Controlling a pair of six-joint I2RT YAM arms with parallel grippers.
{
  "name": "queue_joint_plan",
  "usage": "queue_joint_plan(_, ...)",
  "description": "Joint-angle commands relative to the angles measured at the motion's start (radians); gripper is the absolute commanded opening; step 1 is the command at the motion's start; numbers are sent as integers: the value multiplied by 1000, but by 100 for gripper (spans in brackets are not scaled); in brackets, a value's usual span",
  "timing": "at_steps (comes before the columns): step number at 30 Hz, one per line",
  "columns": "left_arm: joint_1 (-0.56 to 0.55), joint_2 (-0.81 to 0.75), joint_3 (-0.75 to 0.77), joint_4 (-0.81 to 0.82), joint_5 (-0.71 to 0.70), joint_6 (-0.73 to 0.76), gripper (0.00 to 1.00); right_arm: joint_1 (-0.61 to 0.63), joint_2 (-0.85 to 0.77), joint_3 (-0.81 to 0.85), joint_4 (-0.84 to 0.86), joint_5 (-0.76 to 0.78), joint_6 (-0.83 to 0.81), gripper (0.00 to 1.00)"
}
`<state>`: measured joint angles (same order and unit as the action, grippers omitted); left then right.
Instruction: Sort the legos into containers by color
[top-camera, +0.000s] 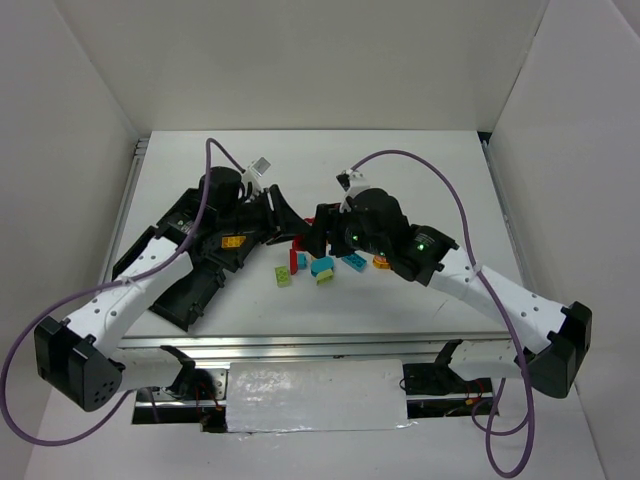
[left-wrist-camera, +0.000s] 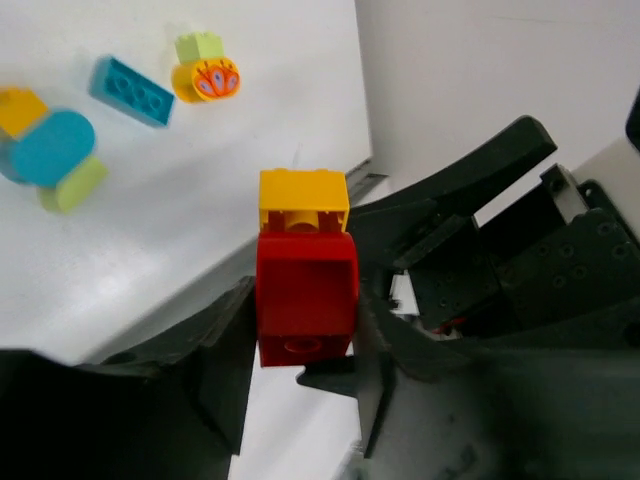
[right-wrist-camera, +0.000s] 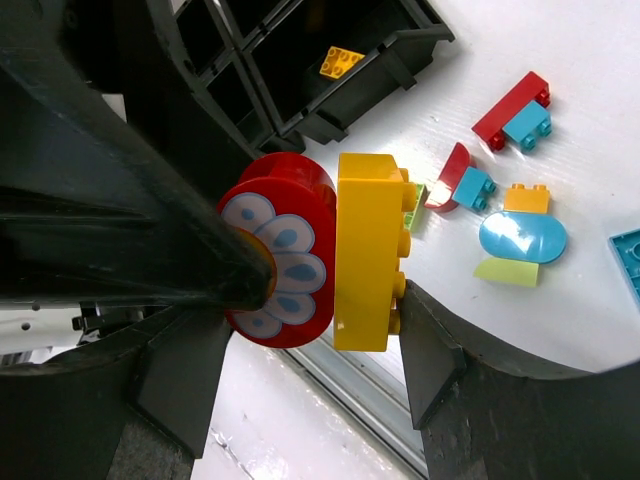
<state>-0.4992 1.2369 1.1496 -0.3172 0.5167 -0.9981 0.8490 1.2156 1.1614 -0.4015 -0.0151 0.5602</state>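
Note:
My left gripper (top-camera: 283, 222) (left-wrist-camera: 305, 330) is shut on a red brick (left-wrist-camera: 305, 295) that has a yellow brick (left-wrist-camera: 303, 203) stuck on its far end. My right gripper (top-camera: 318, 235) (right-wrist-camera: 315, 335) meets it over the table's middle. It holds the same stack: the yellow brick (right-wrist-camera: 368, 250) against one finger, and a red flower-printed face (right-wrist-camera: 290, 250) partly hidden by a black finger. The black tray (top-camera: 185, 295) (right-wrist-camera: 300, 100) lies under my left arm, with one yellow brick (right-wrist-camera: 341, 62) in a compartment. Loose legos (top-camera: 322, 266) lie just in front of the grippers.
On the table lie a lime brick (top-camera: 284, 276), cyan bricks (top-camera: 352, 262) (left-wrist-camera: 131, 91), an orange round piece (top-camera: 381, 262) (left-wrist-camera: 205, 78), a red-and-cyan pair (right-wrist-camera: 512, 108) and a cyan oval piece (right-wrist-camera: 522, 236). White walls enclose the table; the metal front rail (top-camera: 300, 345) is near.

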Motion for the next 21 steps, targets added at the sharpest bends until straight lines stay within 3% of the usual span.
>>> queue_joint_plan(1,-18,4,16,29,-6,6,47,10,-13,46,50,14,1,20)
queue_joint_plan(3,-19,6,10,46,3,0,12,13,-4,52,47,14,-2,22)
queue_joint_plan(4,-18,7,12,49,6,0,1,13,-2,52,47,10,0,25)
queue_joint_plan(5,-19,7,13,53,9,3,0,12,-1,50,49,6,1,31)
queue_joint_plan(8,-18,15,32,41,9,25,0,10,-11,18,79,-13,32,86)
queue_joint_plan(9,-18,19,42,26,-1,50,0,9,-25,-5,88,-22,35,99)
queue_joint_plan(17,-7,-5,98,-13,-31,211,0,-37,-137,-55,4,-32,-6,100)
queue_joint_plan(21,-2,-59,16,116,84,268,0,-186,-237,-141,46,-268,-37,100)
